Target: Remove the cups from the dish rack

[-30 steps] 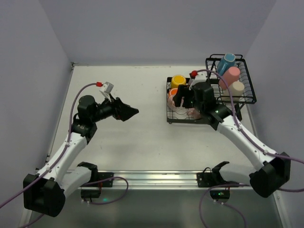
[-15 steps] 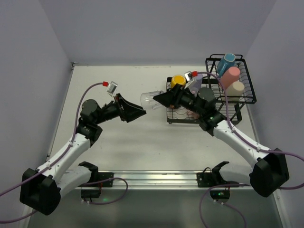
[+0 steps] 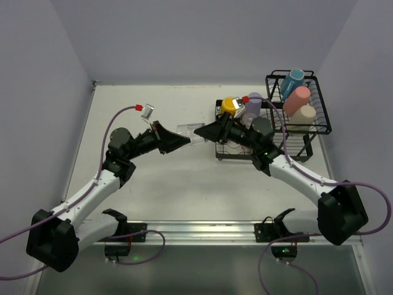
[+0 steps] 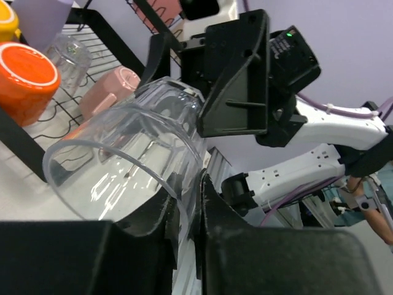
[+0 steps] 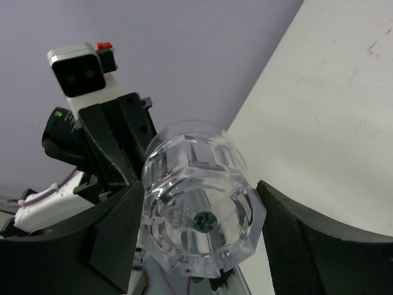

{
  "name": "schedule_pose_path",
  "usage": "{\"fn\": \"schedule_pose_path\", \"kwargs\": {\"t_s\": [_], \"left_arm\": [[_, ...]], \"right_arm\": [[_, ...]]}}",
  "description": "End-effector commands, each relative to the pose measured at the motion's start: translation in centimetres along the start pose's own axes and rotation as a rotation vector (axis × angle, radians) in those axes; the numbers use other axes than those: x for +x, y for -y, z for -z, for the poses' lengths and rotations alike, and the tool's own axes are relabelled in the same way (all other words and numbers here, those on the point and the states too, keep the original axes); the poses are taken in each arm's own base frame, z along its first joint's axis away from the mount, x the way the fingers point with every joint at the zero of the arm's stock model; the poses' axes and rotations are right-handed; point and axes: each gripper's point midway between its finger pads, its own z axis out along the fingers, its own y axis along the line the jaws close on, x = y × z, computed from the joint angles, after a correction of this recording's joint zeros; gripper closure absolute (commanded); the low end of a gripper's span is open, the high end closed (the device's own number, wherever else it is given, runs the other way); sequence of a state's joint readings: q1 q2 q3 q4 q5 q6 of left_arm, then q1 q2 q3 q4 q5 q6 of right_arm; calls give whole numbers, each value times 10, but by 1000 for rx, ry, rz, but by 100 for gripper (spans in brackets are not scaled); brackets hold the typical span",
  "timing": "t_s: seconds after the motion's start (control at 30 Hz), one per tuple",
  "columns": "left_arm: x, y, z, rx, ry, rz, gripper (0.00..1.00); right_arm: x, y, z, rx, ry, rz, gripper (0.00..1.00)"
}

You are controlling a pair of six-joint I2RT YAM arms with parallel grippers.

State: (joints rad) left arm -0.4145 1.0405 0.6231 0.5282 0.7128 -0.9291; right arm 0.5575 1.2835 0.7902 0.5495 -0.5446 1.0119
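Above the table left of the dish rack (image 3: pixel 218 155), the clear glass (image 3: pixel 188 131) hangs on its side between both arms. My right gripper (image 5: pixel 199 200) is shut on its thick base (image 5: pixel 202 221). My left gripper (image 4: pixel 193 184) is pinched on the wall at its rim (image 4: pixel 123 166). On the rack's tray lie an orange mug (image 4: pixel 24 77), a pink cup (image 4: pixel 113 89) and a second clear glass (image 4: pixel 69 54). A yellow mug (image 3: pixel 231 104) and a lavender tumbler (image 3: pixel 252 104) stand behind them. The raised basket (image 3: pixel 321 126) holds a blue mug (image 3: pixel 293 81), a salmon-pink tumbler (image 3: pixel 299 98) and a pale cup (image 3: pixel 305 115).
Grey walls close in the white table (image 3: pixel 141 184) on the left, back and right. A metal rail (image 3: pixel 196 230) with the arm bases runs along the near edge. Purple cables loop over both arms.
My right arm has lifted the clear glass out of the rack and swung it left. My left arm has reached right to meet it and closed its fingers on the rim.
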Motion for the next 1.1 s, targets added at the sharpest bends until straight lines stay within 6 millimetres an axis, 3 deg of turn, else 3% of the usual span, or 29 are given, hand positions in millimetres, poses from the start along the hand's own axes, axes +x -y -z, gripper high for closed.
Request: {"fn": "schedule_pose_path", "kwargs": {"t_s": [0.0,0.07,0.1,0.17,0.2,0.23,0.3,0.33,0.37,0.47,0.5,0.53,0.6,0.63,0.7,0.83,0.93,1.07], "left_arm": [[-17,17,-4,55,67,-81,92],[-19,8,-5,-6,66,-74,100],[-26,-4,-6,-69,90,-114,100],[-30,-22,-7,-191,67,-108,100],[-40,-35,-6,-266,93,-161,100],[-42,-49,-6,-336,85,-160,100],[-60,-65,-1,-486,78,-204,100],[-57,-86,2,-583,38,-195,100],[-67,-90,7,-663,20,-193,100],[-89,-127,23,-880,-19,-234,100],[-96,-136,28,-927,-39,-246,100],[-94,-161,34,-1001,-81,-227,100],[-114,-181,56,-1117,-81,-224,100],[-112,-202,65,-1175,-110,-202,100],[-125,-224,91,-1268,-125,-172,100],[-120,-274,123,-1435,-231,-111,100],[-117,-298,149,-1554,-301,-91,100],[-120,-324,167,-1621,-358,-51,100]], "right_arm": [[9,-9,-3,-64,-18,-3,70],[13,-3,-2,-52,-23,-6,61],[14,-2,-2,-49,-23,-2,38],[17,8,2,-11,-14,7,20],[18,12,3,8,-12,12,5],[21,26,5,72,-15,0,1],[24,36,10,126,-20,33,1],[27,42,13,157,-24,35,1],[30,52,20,202,-24,50,1],[37,71,33,296,-28,90,1],[36,70,37,304,-25,114,1],[42,78,43,345,-51,121,1],[39,80,48,378,-57,190,1],[40,79,50,386,-64,210,1],[42,79,55,411,-80,260,1],[35,65,63,419,-42,339,1],[38,60,66,408,-40,358,1],[43,64,68,416,-52,359,1]]}}
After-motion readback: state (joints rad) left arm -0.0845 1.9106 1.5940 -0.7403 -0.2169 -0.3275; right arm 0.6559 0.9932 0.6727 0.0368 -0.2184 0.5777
